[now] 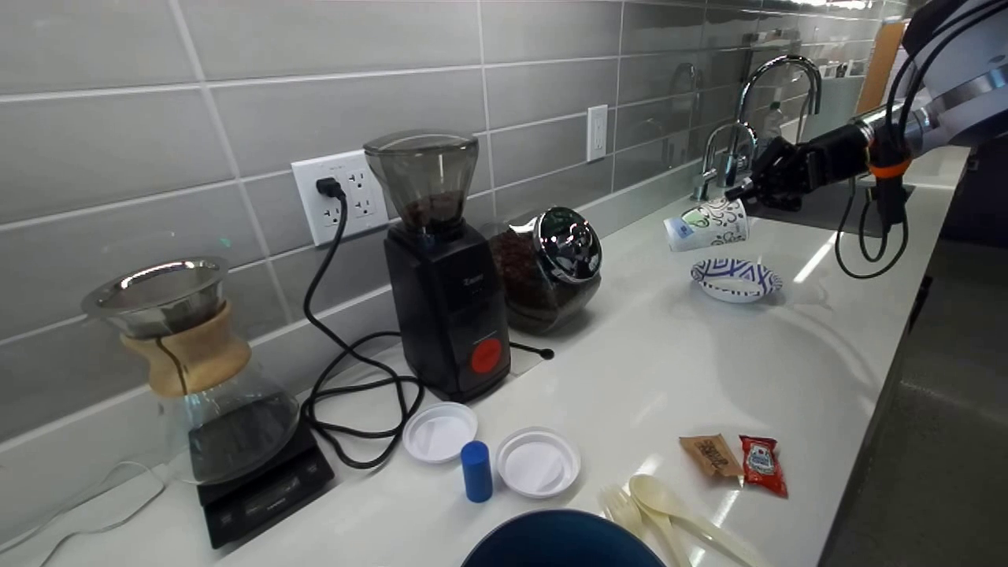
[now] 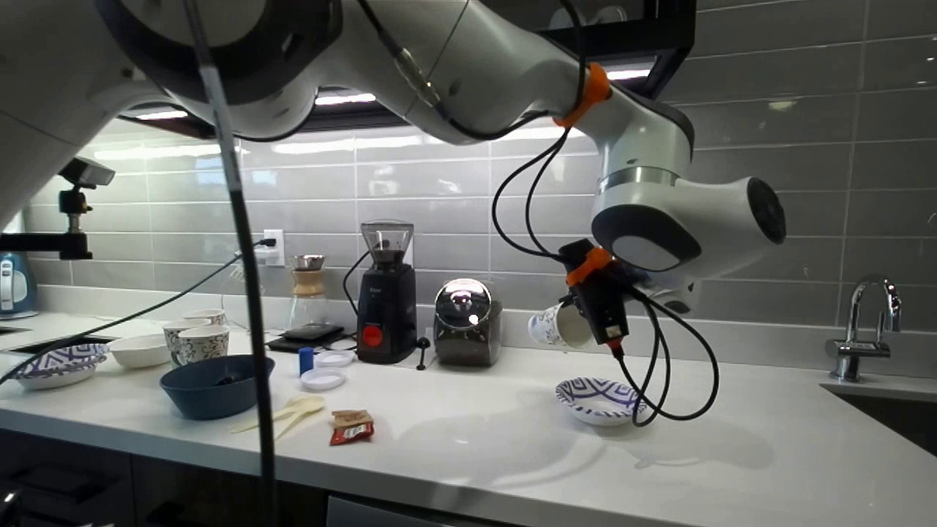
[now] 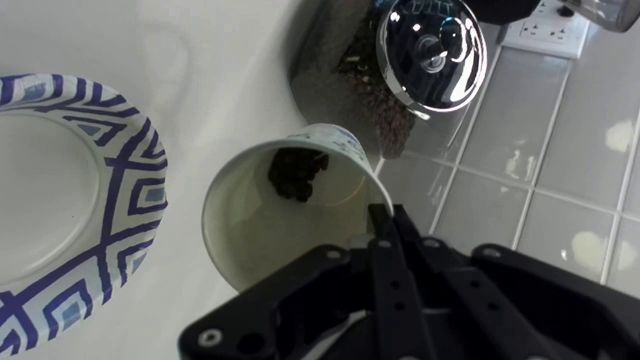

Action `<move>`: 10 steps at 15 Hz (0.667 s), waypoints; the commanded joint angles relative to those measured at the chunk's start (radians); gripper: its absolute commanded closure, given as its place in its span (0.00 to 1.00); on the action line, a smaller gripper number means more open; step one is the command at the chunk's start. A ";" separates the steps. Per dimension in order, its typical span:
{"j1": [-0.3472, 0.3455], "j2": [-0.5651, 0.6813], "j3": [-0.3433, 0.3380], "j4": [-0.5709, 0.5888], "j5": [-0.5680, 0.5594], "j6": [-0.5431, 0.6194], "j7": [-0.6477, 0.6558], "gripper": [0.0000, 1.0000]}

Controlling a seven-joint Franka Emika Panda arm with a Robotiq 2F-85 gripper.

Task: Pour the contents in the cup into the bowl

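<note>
The bowl (image 2: 594, 404) is resting between the front and back edges of the surface (image 2: 483, 417). Beyond it, nearer the back edge, the tool (image 3: 391, 216) is gripping the tilted cup (image 3: 285, 217) by its rim, dark contents (image 3: 296, 172) lying inside. Good pouring is probably depending on centring the mouth over the bowl before tipping steeper.

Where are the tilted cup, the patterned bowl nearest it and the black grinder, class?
Tilted cup (image 3: 280, 222), wrist view: on its inner wall.
Patterned bowl (image 3: 65, 197), wrist view: on its white inner floor.
Black grinder (image 1: 465, 311), in an exterior view: on its body's front.
</note>
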 commanded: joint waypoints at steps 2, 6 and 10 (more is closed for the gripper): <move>-0.021 0.085 0.017 0.089 0.122 -0.031 0.073 0.99; -0.012 0.118 0.012 0.101 0.185 -0.025 0.096 0.99; -0.014 0.143 0.016 0.108 0.229 -0.031 0.092 0.99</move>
